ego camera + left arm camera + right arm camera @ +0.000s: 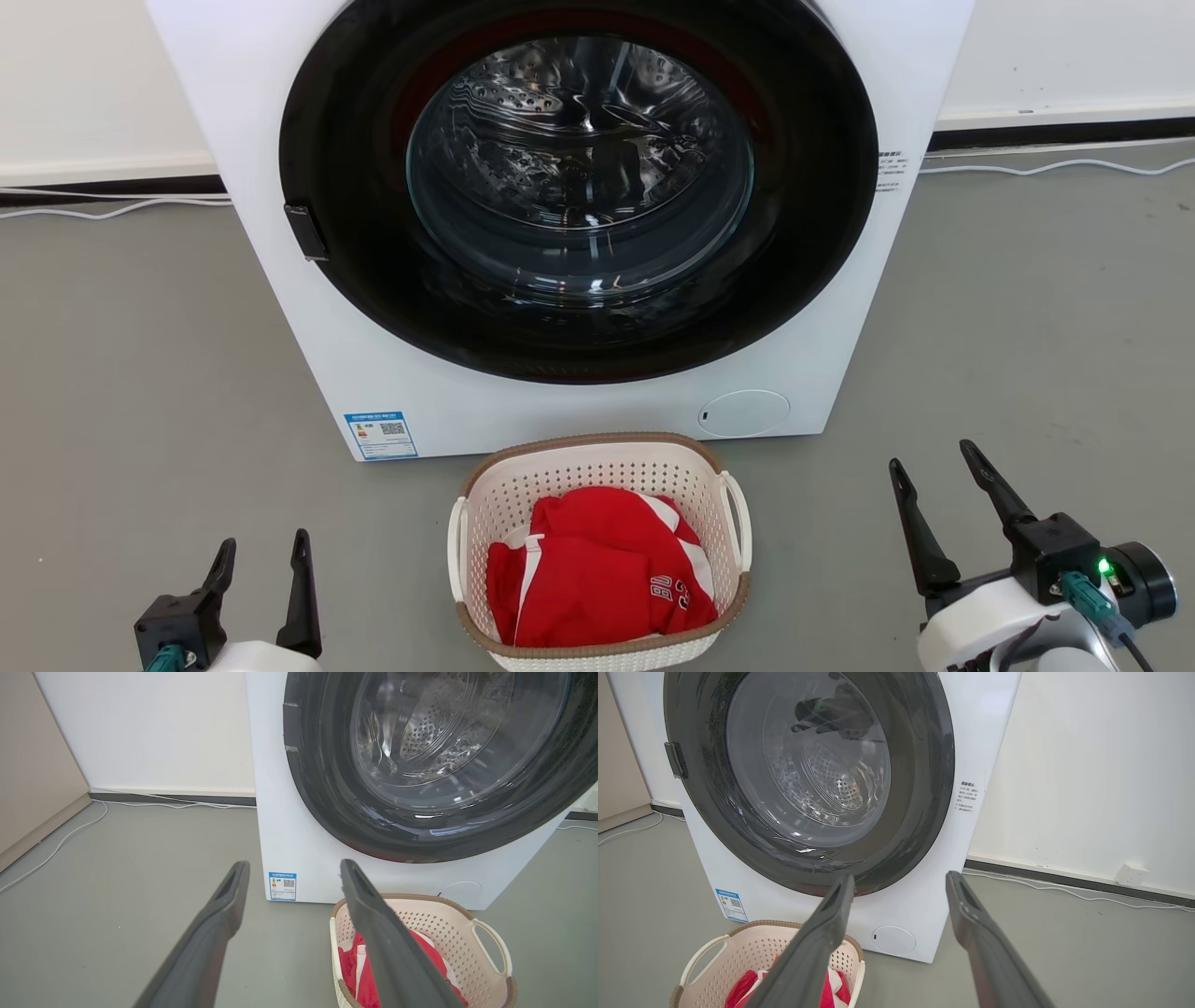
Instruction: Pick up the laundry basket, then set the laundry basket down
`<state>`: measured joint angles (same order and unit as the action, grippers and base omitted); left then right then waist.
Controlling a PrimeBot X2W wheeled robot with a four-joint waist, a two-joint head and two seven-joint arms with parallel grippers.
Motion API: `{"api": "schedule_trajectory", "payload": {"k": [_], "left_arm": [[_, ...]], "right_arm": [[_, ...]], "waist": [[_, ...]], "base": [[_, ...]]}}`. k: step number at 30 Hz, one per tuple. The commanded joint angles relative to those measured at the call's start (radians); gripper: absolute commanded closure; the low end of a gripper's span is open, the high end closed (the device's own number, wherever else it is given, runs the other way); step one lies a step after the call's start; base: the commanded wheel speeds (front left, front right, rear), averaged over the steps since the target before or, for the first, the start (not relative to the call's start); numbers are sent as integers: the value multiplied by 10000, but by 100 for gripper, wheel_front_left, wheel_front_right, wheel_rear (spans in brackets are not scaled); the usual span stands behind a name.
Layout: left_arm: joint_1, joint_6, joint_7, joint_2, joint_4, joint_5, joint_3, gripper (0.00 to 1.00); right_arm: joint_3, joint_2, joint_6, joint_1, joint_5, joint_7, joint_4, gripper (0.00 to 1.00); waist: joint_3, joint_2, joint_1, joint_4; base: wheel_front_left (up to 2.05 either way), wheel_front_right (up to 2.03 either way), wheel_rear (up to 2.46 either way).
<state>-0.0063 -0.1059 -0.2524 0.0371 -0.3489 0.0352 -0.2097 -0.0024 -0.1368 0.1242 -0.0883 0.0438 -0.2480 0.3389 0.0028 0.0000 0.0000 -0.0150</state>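
The laundry basket [579, 471] sits on the floor [140, 373] just before the washing machine [523, 411], red clothing [597, 579] inside. The left claw [263, 539] and right claw [932, 455] flank it, both wide and empty.

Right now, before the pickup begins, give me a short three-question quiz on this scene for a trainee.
1. True or false: the left gripper and the right gripper are both open and touch nothing.
2. What lies in the laundry basket? A) a blue towel B) a red garment C) nothing
3. Fill in: the laundry basket stands on the floor just in front of the ____.
Key: 1 true; 2 B; 3 washing machine.
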Motion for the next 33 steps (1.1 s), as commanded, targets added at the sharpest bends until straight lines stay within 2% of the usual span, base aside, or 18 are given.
{"api": "schedule_trajectory", "payload": {"k": [1,13,20,23,33], "left_arm": [[-440,22,-93,165,234,-97,-296,0],[-496,16,-93,180,264,-139,-279,0],[-920,-15,-93,212,207,-176,-79,0],[-1282,-35,-93,220,-14,-195,78,0],[-3413,-140,-93,388,-1566,-261,872,0]], "right_arm": [[196,-110,65,-420,42,-137,-194,0],[157,-31,65,-435,-36,-137,-279,0],[15,205,65,-601,-181,-137,-177,0],[-167,344,65,-884,-128,-137,161,0],[-322,730,65,-2840,131,-137,1689,0]], "waist": [[7,0,0,5],[223,0,0,20],[887,0,0,76],[1343,0,0,93],[3910,0,0,132]], "base": [[0,0,0],[0,0,0],[0,0,0],[0,0,0],[0,0,0]]}}
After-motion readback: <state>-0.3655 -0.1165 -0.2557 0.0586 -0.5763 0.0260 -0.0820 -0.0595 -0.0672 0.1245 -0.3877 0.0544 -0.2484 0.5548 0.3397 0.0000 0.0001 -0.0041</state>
